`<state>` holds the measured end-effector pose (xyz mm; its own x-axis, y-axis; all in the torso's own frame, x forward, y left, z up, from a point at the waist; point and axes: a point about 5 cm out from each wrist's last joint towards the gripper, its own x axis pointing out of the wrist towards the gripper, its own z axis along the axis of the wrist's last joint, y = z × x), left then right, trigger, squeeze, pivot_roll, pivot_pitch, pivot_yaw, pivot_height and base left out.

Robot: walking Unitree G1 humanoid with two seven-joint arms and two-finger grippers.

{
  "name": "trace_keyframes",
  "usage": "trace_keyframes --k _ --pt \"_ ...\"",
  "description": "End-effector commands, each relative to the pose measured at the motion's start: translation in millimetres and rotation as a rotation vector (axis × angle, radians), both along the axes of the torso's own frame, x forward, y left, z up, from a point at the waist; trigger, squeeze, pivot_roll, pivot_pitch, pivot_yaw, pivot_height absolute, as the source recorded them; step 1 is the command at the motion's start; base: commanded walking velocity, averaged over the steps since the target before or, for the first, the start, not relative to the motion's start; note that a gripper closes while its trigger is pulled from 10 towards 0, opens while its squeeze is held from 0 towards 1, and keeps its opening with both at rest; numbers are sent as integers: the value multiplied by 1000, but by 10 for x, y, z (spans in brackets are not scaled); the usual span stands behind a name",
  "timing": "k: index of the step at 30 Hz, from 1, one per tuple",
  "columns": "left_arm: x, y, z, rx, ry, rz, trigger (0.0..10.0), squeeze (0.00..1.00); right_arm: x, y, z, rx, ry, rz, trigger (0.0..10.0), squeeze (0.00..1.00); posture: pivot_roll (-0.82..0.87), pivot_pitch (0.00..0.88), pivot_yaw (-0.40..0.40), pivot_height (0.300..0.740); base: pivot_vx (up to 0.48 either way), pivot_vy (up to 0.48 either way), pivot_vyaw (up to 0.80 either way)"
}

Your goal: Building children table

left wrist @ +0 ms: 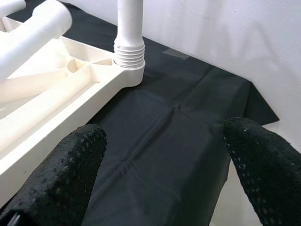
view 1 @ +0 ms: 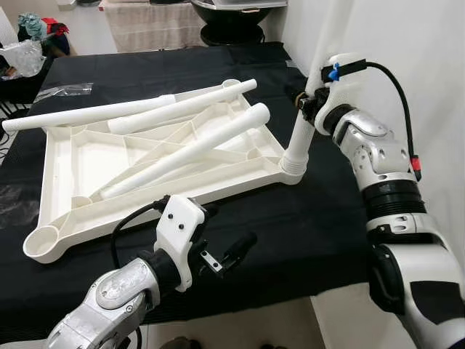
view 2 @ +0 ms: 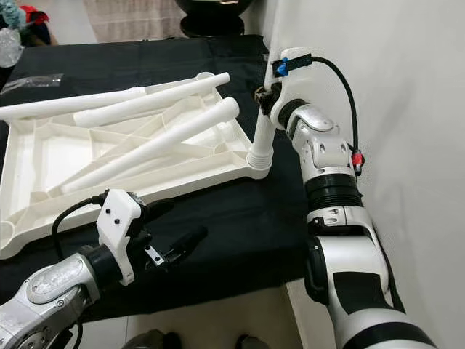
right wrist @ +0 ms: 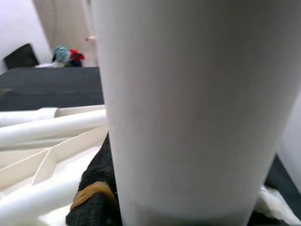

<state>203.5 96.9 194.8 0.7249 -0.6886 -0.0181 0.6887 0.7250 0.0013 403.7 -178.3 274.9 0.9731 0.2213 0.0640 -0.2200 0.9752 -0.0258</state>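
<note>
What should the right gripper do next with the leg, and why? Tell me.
Probably keep turning the upright leg into its corner socket: the right gripper grips it there, the thread ribs seem exposed, and three legs lie loose on the tabletop.

A white plastic tabletop point(view 1: 65, 156) lies upside down across the left and middle of the frame, ribbed underside up. Three loose white legs point(view 1: 182, 153) rest slantwise across it — one point(view 1: 80, 115) overhangs its left edge. A fourth leg point(view 1: 301, 134) stands upright in the right corner socket point(view 1: 293, 169).
</note>
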Motion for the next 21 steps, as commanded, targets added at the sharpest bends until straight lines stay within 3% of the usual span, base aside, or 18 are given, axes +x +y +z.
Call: trace_keyframes --k 1,8,13,21 --pt "-7 9 -18 13 1 1 10000 0 -12 -118 -522 -3 207 -102 10000 0 78 174 -8 740 0 0 0" --pt "-5 13 -21 15 1 2 10000 0 -18 -109 -527 32 156 -171 10000 0 82 166 -6 740 0 0 0" --pt "-3 18 -30 18 2 3 10000 0 -74 57 -473 42 46 -176 10000 0 79 164 -2 740 0 0 0" --pt "-2 20 -38 18 3 3 10000 0 -154 232 -605 -13 75 -248 10000 0 78 161 -4 740 0 0 0"
